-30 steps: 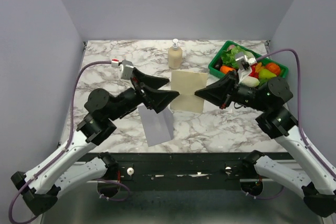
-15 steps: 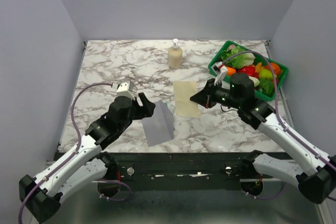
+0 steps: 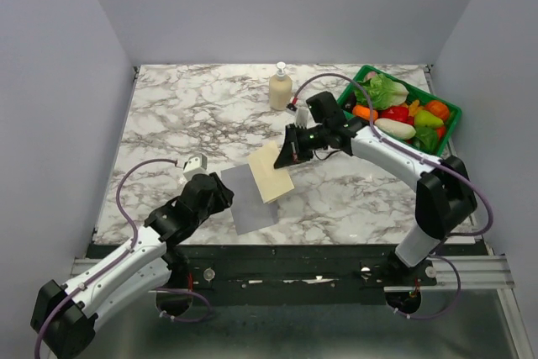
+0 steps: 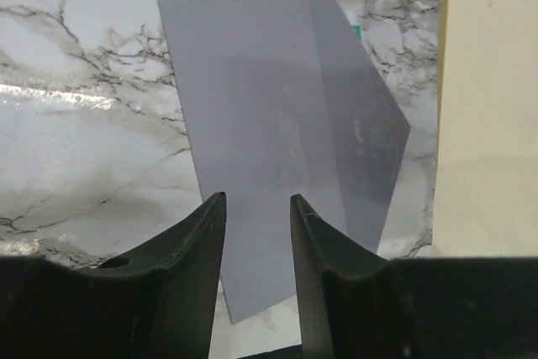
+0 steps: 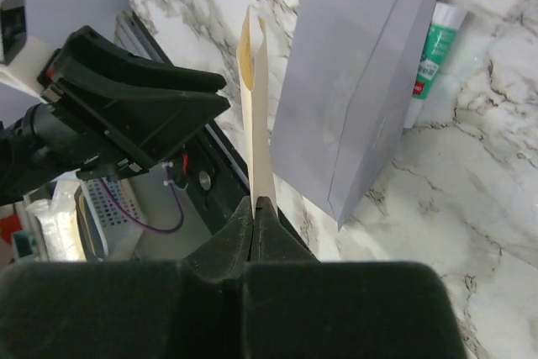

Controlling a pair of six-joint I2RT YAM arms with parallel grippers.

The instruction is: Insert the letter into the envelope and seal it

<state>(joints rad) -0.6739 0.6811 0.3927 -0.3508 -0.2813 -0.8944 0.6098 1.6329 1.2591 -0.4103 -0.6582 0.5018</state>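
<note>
Pinching letter (image 3: 271, 172) in right jaws, left jaws part-open over envelope (image 4: 277, 124)

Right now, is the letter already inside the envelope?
No, the letter is pinched upright in the right end effector, outside the envelope.

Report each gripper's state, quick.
Left gripper: open, fingers apart at the grey-lavender paper envelope.
Right gripper: shut on the cream rectangular paper letter.
</note>
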